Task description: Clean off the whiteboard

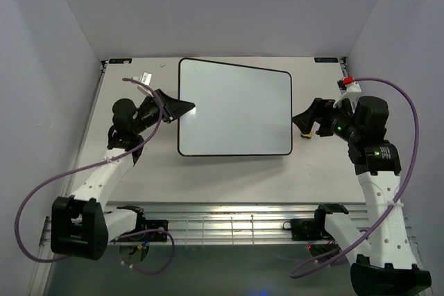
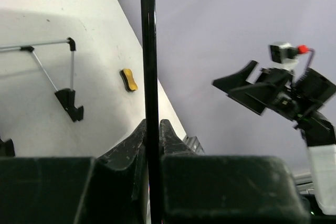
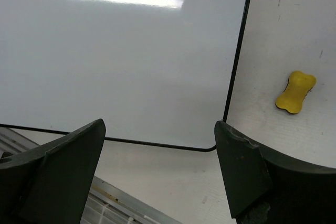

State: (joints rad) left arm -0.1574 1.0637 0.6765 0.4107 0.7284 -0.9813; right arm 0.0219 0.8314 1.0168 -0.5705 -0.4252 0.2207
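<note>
Held above the middle of the pale grey table [image 1: 139, 171] is the large rectangular whiteboard [image 1: 236, 109], glossy white inside a thin black frame with rounded corners. Its face reads as plain white from above. The right wrist view shows the same smooth white with a bright strip of reflected light across it. From above its outline looks skewed, taller on the left than on the right, so the left edge seems higher than the right.

The black left gripper [image 1: 186, 107] meets the board at the middle of that left edge. In the left wrist view the frame runs edge-on as a thin black line straight up between the two fingers, which are pressed tight against it. To the left of that line a small black and silver wire stand [image 2: 68, 98] lies on the table.

The black right gripper [image 1: 302, 119] hovers just beside the board's right edge, its jaws spread wide apart and holding nothing. A small yellow bone-shaped foam eraser [image 3: 295, 92] rests on the table near the board's lower right corner, apart from the frame
</note>
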